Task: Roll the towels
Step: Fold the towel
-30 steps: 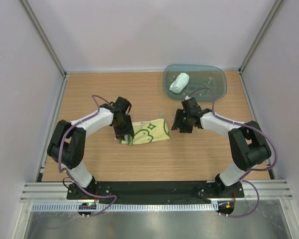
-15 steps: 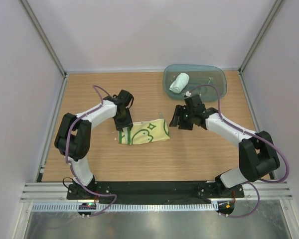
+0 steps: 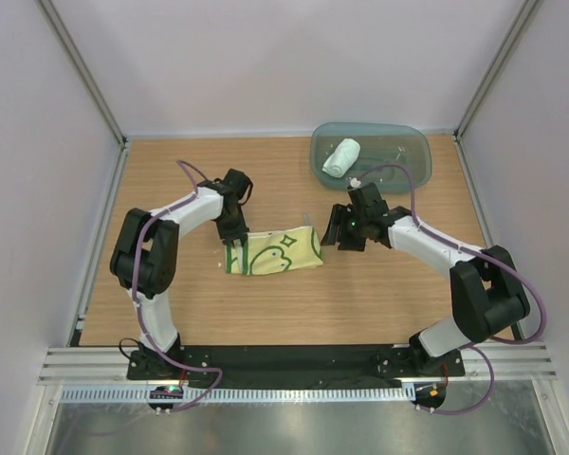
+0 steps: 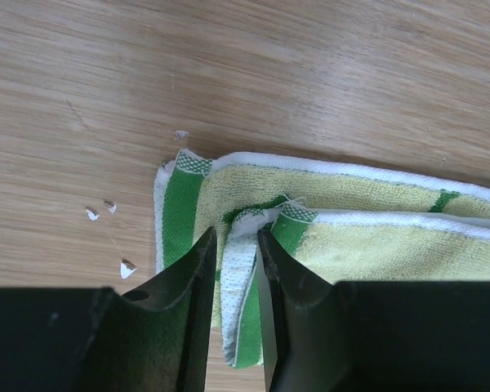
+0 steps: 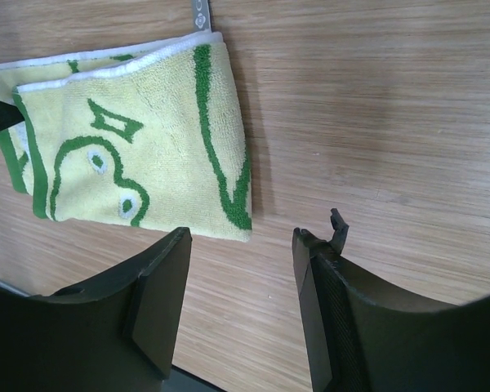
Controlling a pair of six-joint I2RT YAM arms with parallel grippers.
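Note:
The yellow towel (image 3: pixel 277 251) with green drawings lies folded into a strip on the wooden table, between my two grippers. My left gripper (image 3: pixel 234 237) is at its left end; in the left wrist view the jaws (image 4: pixel 237 238) stand narrow, pinching a raised fold of the white and green edging (image 4: pixel 243 269). My right gripper (image 3: pixel 339 233) hangs open just right of the strip's right end, with only bare wood between its fingers (image 5: pixel 241 238); the towel (image 5: pixel 131 155) lies beyond them. The mint-white towel (image 3: pixel 341 156) sits rolled up in the teal tray (image 3: pixel 408 142).
The tray stands at the table's back right corner. Small white chips (image 4: pixel 106 208) lie on the wood left of the yellow towel. A small grey label sticks out at the towel's far corner. Enclosure walls and posts ring the table.
My left gripper has shifted back along the towel's left end and its jaws have narrowed onto the edging. The right gripper has barely moved and stays open.

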